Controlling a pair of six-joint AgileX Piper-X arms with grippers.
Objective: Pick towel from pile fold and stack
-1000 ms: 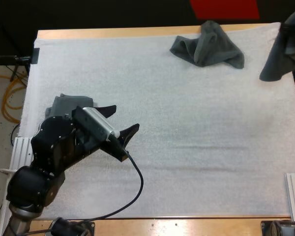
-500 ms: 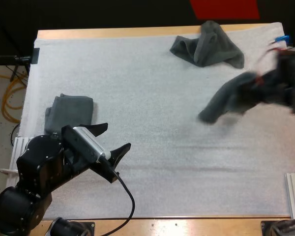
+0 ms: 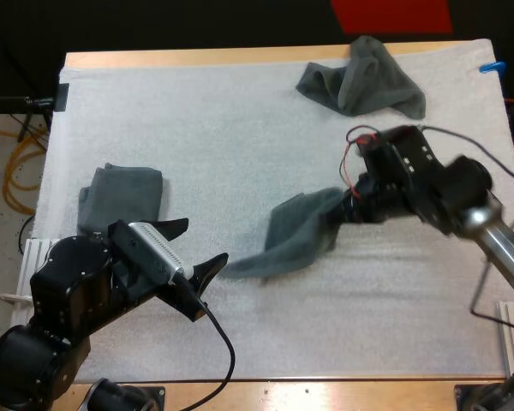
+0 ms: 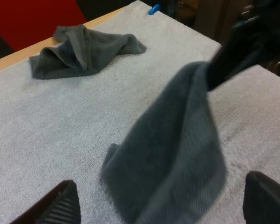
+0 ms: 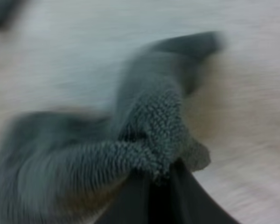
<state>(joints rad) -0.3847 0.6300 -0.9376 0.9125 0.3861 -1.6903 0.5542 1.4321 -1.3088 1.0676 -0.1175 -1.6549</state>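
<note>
Clamping one end of a dark grey-green towel (image 3: 291, 235) in the right gripper (image 3: 353, 208) over the middle of the white mat (image 3: 240, 128), fingers (image 5: 177, 200) pressed on the cloth from both sides, a bunched fold just above them. Trailing the rest of that towel down and toward the left arm, low end blurred, at or just above the mat; cannot tell which. Holding the left gripper (image 3: 195, 247) spread wide and clear of any cloth, over the mat's near left part, pointed at the hanging towel and close to its low end. Beside that arm, next to the mat's left edge, a folded towel (image 3: 120, 195) lying flat. At the far side, near the wooden table's (image 3: 197, 58) edge, a crumpled towel (image 3: 364, 81), well apart from both grippers.
</note>
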